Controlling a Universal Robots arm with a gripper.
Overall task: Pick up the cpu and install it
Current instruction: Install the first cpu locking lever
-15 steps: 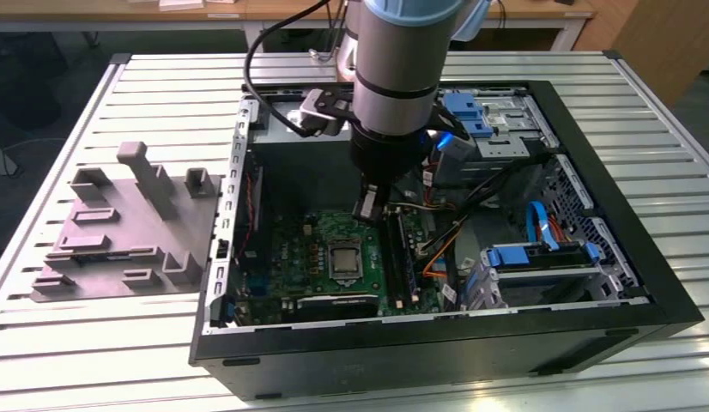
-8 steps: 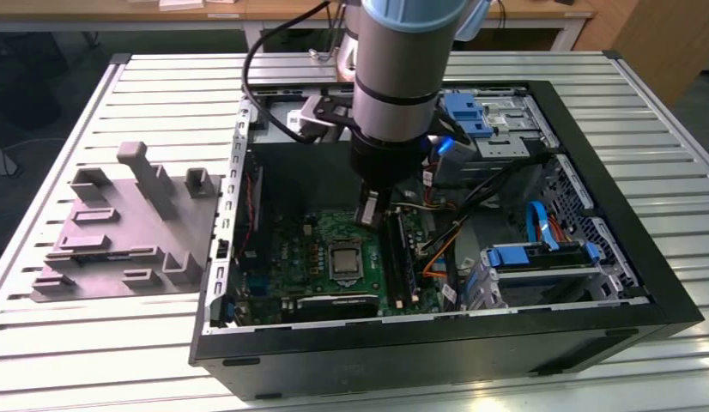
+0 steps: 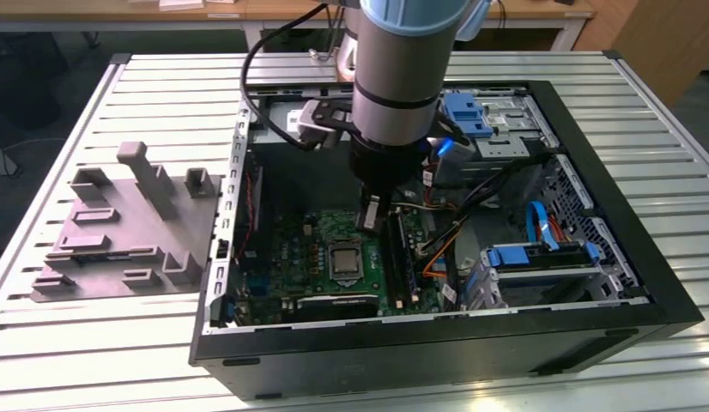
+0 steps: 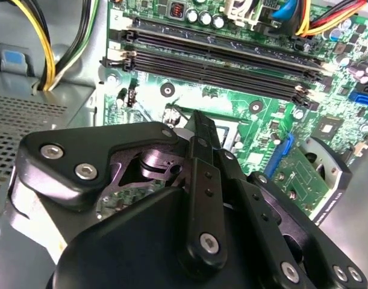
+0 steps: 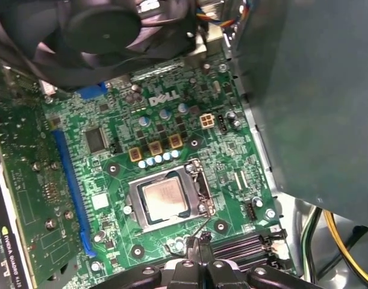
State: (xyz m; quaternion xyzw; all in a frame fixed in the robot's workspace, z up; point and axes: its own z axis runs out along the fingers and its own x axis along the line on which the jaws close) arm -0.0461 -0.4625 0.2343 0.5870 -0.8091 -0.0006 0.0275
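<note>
The cpu (image 5: pixel 164 197) is a dull silver square lying flat inside the silver-framed socket (image 5: pixel 135 208) on the green motherboard; in the exterior view the cpu (image 3: pixel 344 257) shows in the middle of the open computer case. My gripper (image 3: pixel 372 223) hangs inside the case a little above the board, between the socket and the memory slots. Its black fingers (image 4: pixel 202 174) are pressed together with nothing visible between them. In the first wrist view the gripper (image 5: pixel 199 250) has its tips just beside the socket, apart from the cpu.
The black case walls (image 3: pixel 446 343) enclose the board. Memory slots (image 4: pixel 220 60), a fan (image 5: pixel 105 24), an expansion card (image 5: pixel 21 198), loose cables (image 3: pixel 446 232) and blue drive brackets (image 3: pixel 538 253) crowd around. A grey plastic fixture (image 3: pixel 125 232) stands on the slatted table at the exterior view's left.
</note>
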